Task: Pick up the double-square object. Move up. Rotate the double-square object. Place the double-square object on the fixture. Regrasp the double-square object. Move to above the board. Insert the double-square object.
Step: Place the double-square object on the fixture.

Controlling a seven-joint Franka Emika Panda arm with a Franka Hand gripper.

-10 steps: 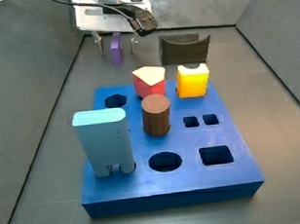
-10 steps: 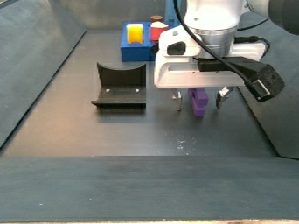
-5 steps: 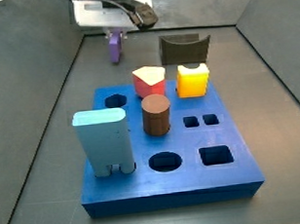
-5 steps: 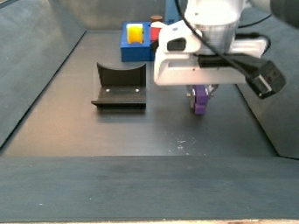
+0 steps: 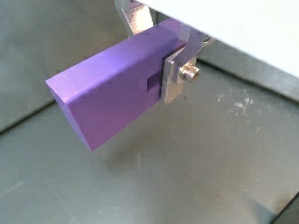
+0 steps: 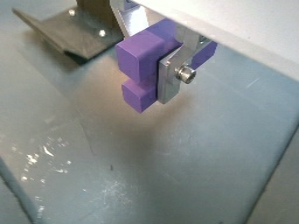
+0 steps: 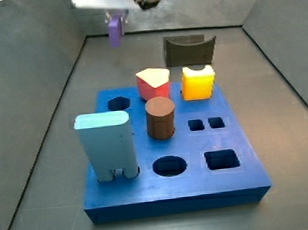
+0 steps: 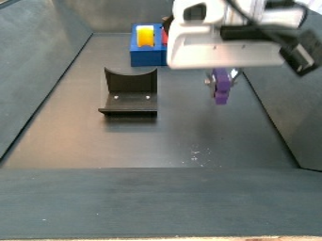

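Holding phase: the double-square object (image 6: 149,63) is clamped between closed jaws of the gripper (image 8: 221,80), clear above the worktop (image 8: 151,141) | long axis is about level between the jaws | the fixture (image 8: 128,92) is well apart to one side; rotation is judged next.

A side view looked down from beyond the near end of the board (image 7: 172,136), along it toward the fixture (image 7: 188,50) at the back, the end effector (image 7: 115,24) at its upper edge. Another side view faced the opposite way, low and nearer, with the fixture (image 8: 128,91) ahead and the board (image 8: 149,45) far behind. Both wrist views sat close above the double-square object (image 5: 111,87) (image 6: 149,63); one also caught the fixture (image 6: 73,31).
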